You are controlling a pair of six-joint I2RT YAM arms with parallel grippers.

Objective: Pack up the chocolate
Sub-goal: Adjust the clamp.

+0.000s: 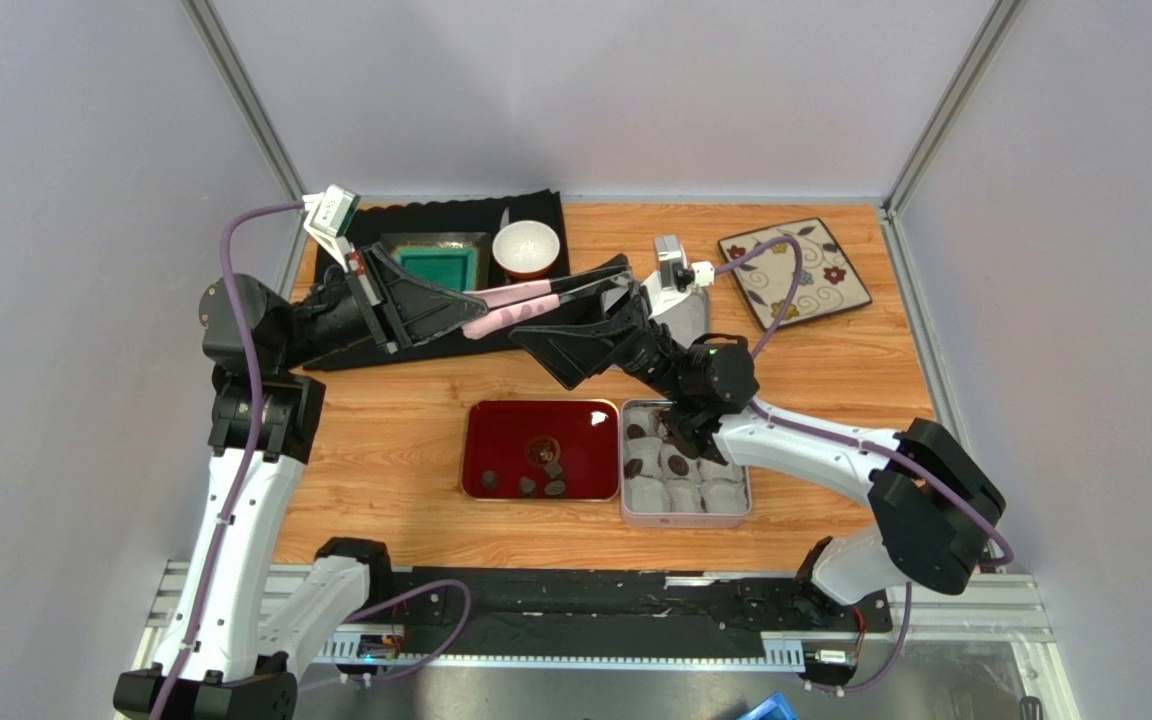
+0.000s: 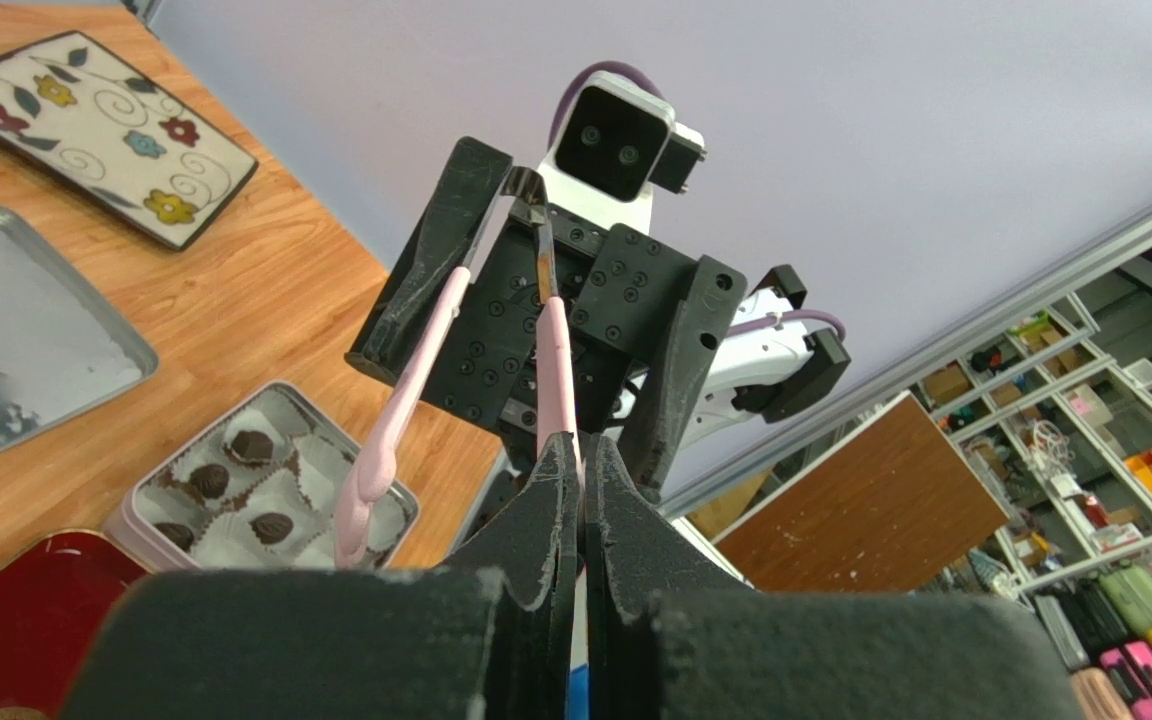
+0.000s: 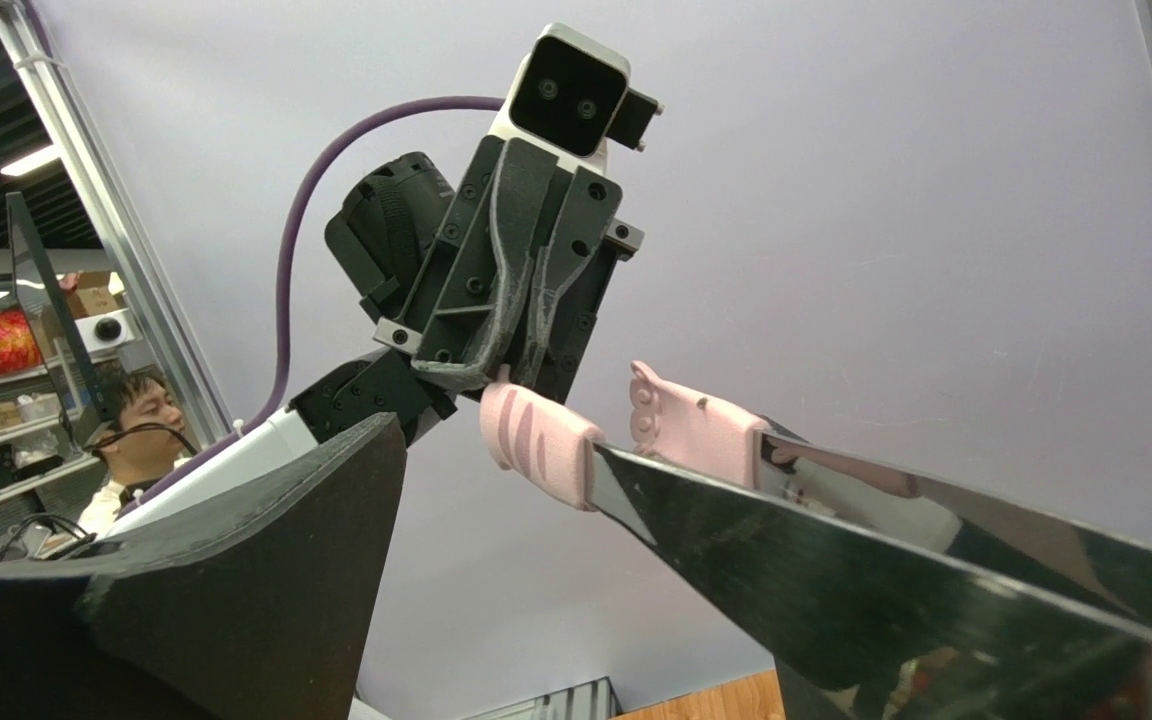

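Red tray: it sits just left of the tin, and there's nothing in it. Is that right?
Not quite. The red tray does sit just left of the tin, but it is not empty. A few chocolates lie in it, most along its near edge, as the top view shows.

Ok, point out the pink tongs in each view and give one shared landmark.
Top external: pink tongs at centre, bridging both arms.
Left wrist: tongs at centre, running upward.
Right wrist: tongs centre to lower right.
Landmark: the left hand shut on them, in every view.
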